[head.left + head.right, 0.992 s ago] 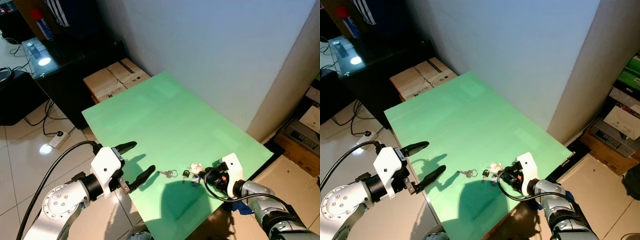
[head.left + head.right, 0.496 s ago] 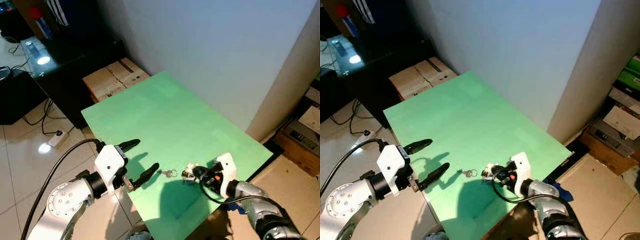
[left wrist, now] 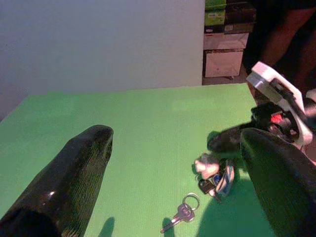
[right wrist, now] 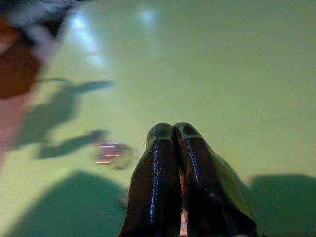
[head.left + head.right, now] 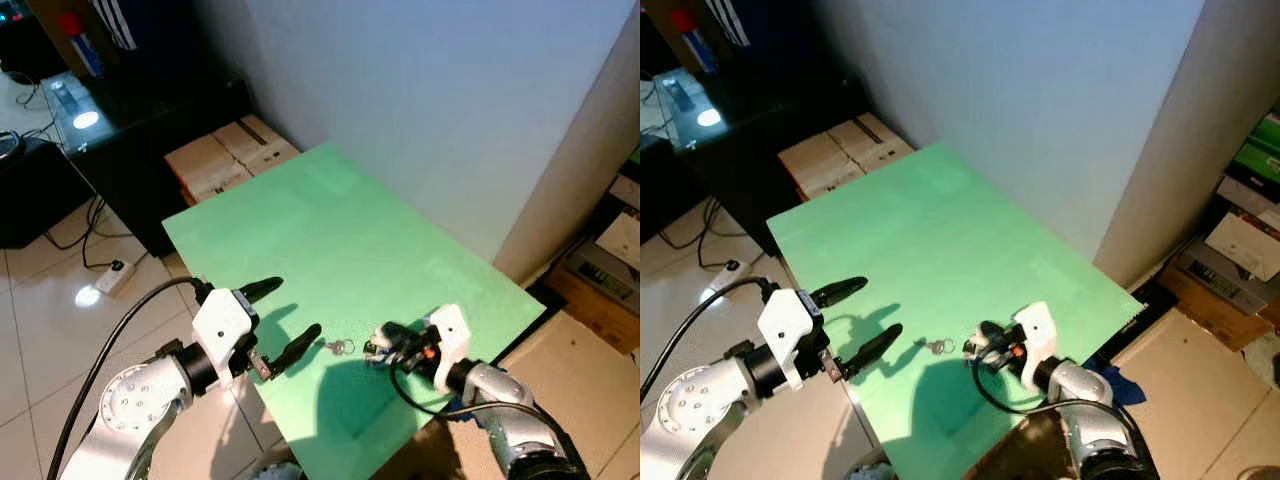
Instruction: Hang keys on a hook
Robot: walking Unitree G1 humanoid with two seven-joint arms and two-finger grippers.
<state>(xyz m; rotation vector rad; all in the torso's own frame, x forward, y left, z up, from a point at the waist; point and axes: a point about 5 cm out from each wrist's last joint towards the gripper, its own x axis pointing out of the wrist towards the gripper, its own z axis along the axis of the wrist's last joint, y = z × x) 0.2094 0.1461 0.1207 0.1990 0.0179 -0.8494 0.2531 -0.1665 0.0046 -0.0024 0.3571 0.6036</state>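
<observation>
Lying loose on the green desk (image 5: pixel 330 240), the keys (image 3: pixel 213 174) were unhung; the left pincer (image 5: pixel 283 317) gaped wide, the right pincer (image 5: pixel 983 346) sat pinched together beside them.

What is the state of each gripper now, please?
Left gripper: open, holding nothing, well above the table.
Right gripper: fingers pressed shut, over the key bunch; it holds nothing.

Silver arms, white wrists, black claw (image 5: pixel 285 321) fingers
</observation>
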